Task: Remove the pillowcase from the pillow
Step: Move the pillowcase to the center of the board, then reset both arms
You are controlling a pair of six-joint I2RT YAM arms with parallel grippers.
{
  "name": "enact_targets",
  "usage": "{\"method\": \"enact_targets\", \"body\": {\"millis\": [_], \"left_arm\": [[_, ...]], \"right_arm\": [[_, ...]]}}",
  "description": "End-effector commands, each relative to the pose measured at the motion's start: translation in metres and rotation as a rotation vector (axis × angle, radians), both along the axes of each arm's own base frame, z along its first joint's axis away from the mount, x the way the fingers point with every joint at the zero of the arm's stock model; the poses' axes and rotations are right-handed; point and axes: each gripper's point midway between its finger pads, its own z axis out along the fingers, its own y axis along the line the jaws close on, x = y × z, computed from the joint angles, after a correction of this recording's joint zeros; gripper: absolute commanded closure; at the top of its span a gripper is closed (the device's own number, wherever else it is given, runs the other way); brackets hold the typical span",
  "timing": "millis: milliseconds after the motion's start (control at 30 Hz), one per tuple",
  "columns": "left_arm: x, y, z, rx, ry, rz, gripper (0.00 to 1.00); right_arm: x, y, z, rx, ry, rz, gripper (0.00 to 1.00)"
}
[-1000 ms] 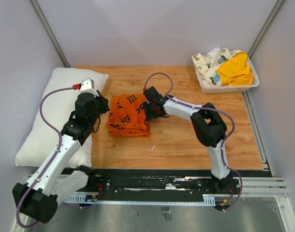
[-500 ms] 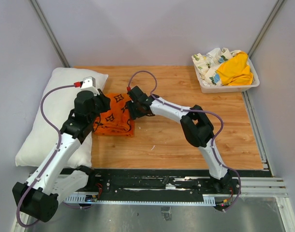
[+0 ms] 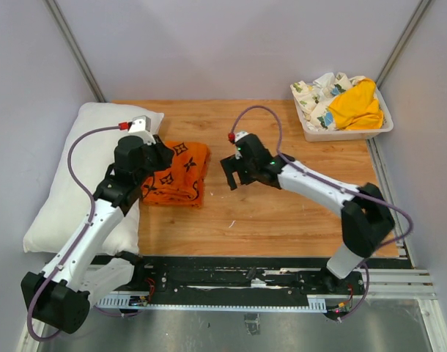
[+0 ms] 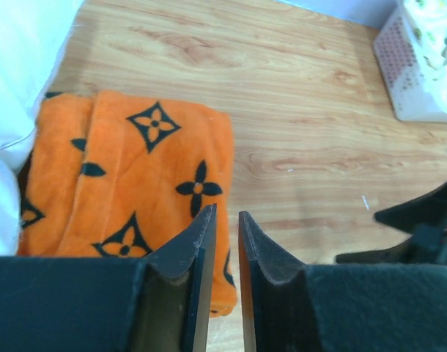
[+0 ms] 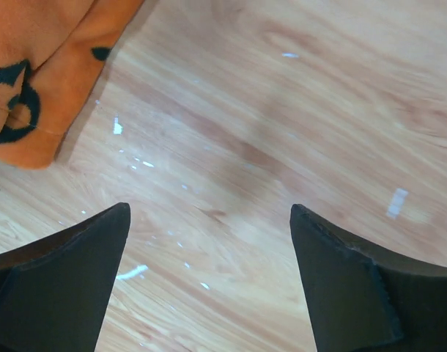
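Orange pillowcase [image 3: 176, 174] lay folded beside the white pillow [image 3: 69, 183], off it. Left pincer [image 4: 222, 220] hovered nearly pressed together, holding nothing; right pincer [image 5: 209, 227] was spread wide over the table [image 3: 282, 213].

Walls: I see plain pale grey panels [image 3: 231, 44] on three sides — metal struts in the corners
Table: warm wood-grain top [image 3: 282, 213], with small white flecks
Near edge: black rail [image 3: 231, 279], then brushed metal
Light: even — soft shadows
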Motion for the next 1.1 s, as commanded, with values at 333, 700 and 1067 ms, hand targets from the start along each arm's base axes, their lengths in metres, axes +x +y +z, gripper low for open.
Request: {"method": "enact_targets", "body": {"millis": [333,700,1067], "left_arm": [[0.003,0.018,0.055,0.107,-0.044,-0.021,0.01],[-0.012,0.046,0.056,0.170,-0.093,0.049,0.01],[-0.008,0.048,0.050,0.165,-0.091,0.056,0.01]], "right_arm": [[0.017,-0.152,0.129,0.402,-0.397,-0.257,0.02],[0.000,-0.226,0.102,0.279,-0.429,-0.551,0.02],[0.003,-0.219,0.100,0.289,-0.404,-0.528,0.02]]}}
